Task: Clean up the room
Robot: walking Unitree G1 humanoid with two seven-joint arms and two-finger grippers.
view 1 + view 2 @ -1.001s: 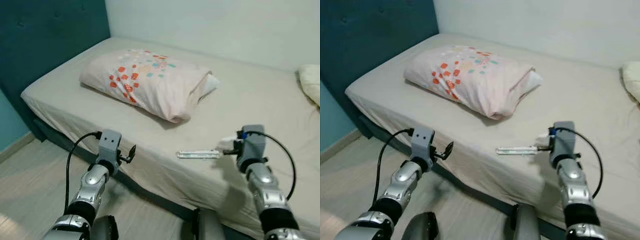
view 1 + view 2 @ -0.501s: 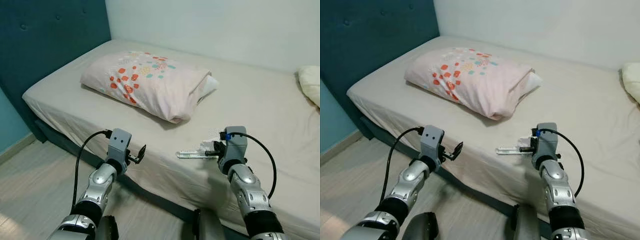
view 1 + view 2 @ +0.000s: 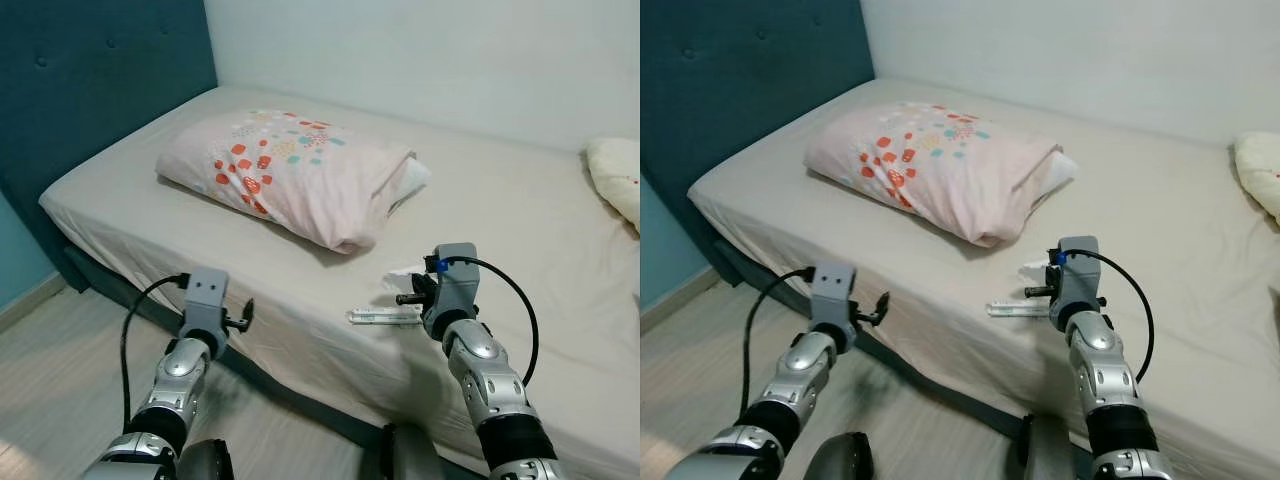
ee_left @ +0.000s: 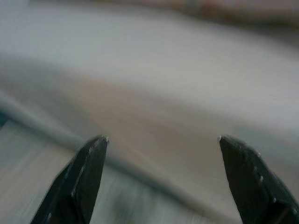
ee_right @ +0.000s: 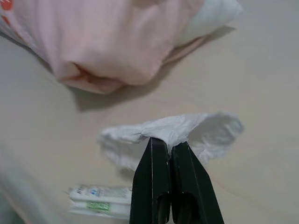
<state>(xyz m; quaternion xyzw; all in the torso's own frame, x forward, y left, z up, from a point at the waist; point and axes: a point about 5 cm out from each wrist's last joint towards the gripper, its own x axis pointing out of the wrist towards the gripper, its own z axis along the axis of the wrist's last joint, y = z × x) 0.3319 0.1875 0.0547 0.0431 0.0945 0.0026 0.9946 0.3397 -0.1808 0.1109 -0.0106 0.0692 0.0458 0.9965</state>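
Observation:
My right gripper (image 5: 167, 142) is shut on a crumpled white tissue (image 5: 196, 128), held just above the beige bed sheet (image 3: 520, 220). In the left eye view the right gripper (image 3: 405, 298) hovers close over a white tube with green print (image 3: 383, 316) that lies flat near the bed's front edge. The same tube (image 5: 100, 199) lies below the fingers in the right wrist view. A pink pillow with coloured dots (image 3: 290, 170) rests behind them. My left gripper (image 3: 243, 320) is open, low in front of the bed's side, holding nothing.
A teal headboard (image 3: 90, 80) stands on the left, with a pale wall behind the bed. A cream cushion (image 3: 615, 170) lies at the far right of the mattress. Light wooden floor (image 3: 60, 360) runs along the bed's front edge.
My right gripper has moved left over the bed with the tissue, ending close above the tube. The left arm rose towards the bed, then drew back down and left.

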